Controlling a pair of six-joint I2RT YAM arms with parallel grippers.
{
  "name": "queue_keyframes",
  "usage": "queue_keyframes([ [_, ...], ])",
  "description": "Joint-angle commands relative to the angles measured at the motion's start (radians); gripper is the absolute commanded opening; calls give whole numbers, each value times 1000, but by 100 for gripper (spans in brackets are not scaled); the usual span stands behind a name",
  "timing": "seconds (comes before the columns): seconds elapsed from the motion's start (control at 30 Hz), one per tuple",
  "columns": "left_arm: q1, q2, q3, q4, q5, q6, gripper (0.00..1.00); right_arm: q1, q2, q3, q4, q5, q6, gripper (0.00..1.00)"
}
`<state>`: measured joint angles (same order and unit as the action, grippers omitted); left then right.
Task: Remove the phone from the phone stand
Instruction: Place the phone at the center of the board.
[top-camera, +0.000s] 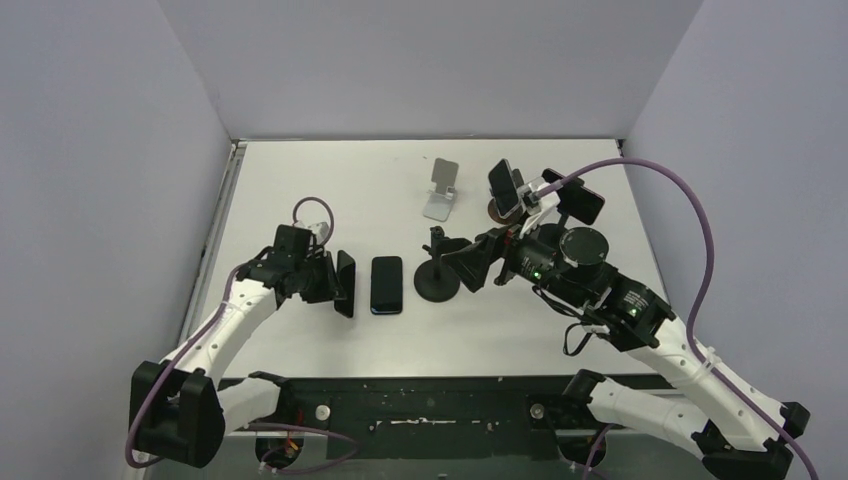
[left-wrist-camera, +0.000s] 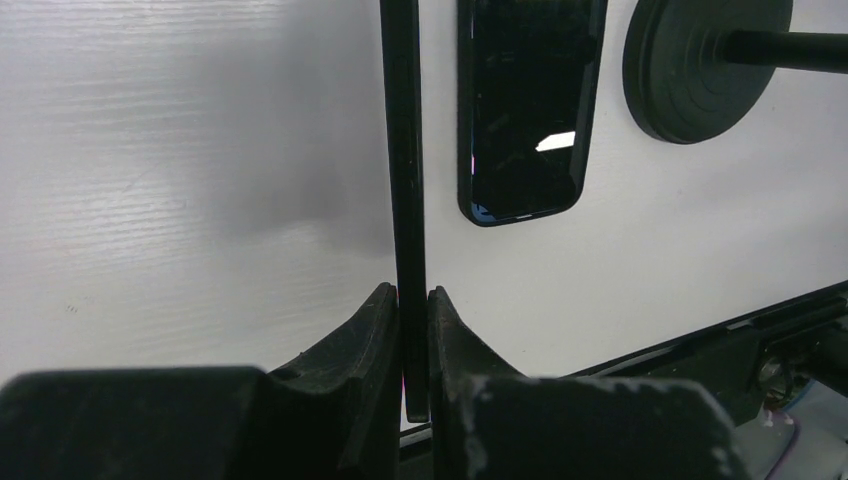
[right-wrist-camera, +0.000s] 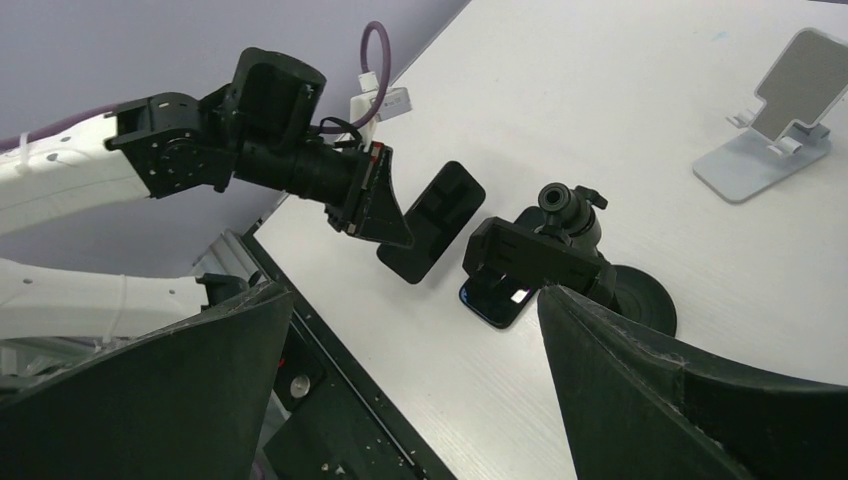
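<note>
Clamping a black phone (left-wrist-camera: 404, 150) across its faces, on edge beside a second phone (left-wrist-camera: 525, 110) lying flat, the left gripper (left-wrist-camera: 412, 305) should probably lay it down gently before letting go, while the right gripper (right-wrist-camera: 430, 390) hangs wide open by the black stand (right-wrist-camera: 545, 262).

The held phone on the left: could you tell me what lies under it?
Only bare table shows under the held phone in the left tool; a flat phone lies beside it. The strip its edge covers is hidden.
</note>
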<state>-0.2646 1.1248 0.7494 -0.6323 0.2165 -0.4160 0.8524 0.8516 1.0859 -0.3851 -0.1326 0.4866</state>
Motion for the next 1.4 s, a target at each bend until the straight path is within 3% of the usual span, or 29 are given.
queue_keyframes([
  [0.0, 22, 24, -8, 159, 68, -18, 0, 11, -39, -26, 62, -19, -3, 100],
  [0.4, 34, 181, -9, 274, 114, -24, 0, 16, -52, -51, 64, -20, 23, 100],
  [0.93, 36, 253, -39, 321, 126, -40, 0, 17, -57, -45, 39, 18, 42, 100],
  [1.07, 36, 260, -43, 309, 98, -34, 11, 18, -57, -38, 15, 44, 43, 100],
  [1.37, 37, 260, -45, 284, 19, -33, 22, 19, -53, -33, 4, 65, 43, 100],
])
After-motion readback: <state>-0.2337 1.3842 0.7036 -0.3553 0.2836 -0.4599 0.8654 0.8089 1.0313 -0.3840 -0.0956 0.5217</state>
